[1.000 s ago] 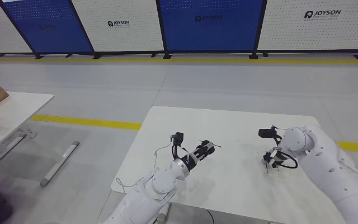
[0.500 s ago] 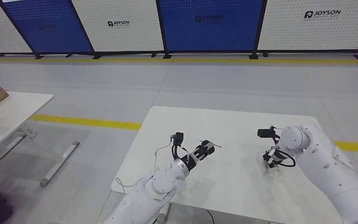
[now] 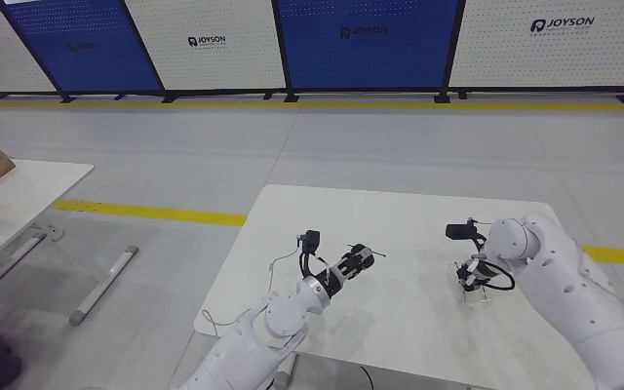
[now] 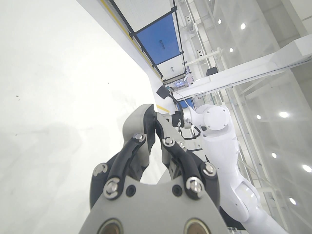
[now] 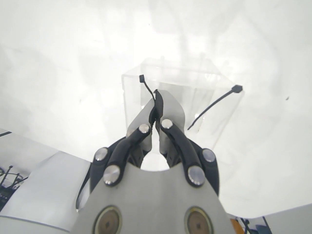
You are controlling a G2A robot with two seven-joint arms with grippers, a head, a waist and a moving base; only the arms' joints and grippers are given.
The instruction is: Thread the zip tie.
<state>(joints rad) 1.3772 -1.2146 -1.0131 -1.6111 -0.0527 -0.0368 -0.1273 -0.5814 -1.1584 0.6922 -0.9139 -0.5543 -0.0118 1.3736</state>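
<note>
we see the right gripper (image 5: pixel 156 98) closed narrow, its fingers pinched on a thin black plastic zip tie (image 5: pixel 146 85). the tie's strap runs out from between the pads, and its small square head stands free just past the fingertips. the gripper hangs right above a clear square-sided plastic box (image 5: pixel 175 74) that stands on the white table (image 3: pixel 409 312). the held tie's head sits over the far rim of that box.

a second black zip tie (image 5: pixel 214 104) leans in the box on a slant. its head rests up at one top corner and its thin tail points down inside, well apart from the held tie.

in the top view the right gripper (image 3: pixel 470 283) and the box (image 3: pixel 475 292) sit near the right edge of the table.

the left gripper (image 4: pixel 154 118) is closed too, with its dark pads pressed together. in the top view the left gripper (image 3: pixel 363 255) hangs over the middle of the table, well apart from the box. a thin dark line juts from its tip there, and we cannot tell what it is.
</note>
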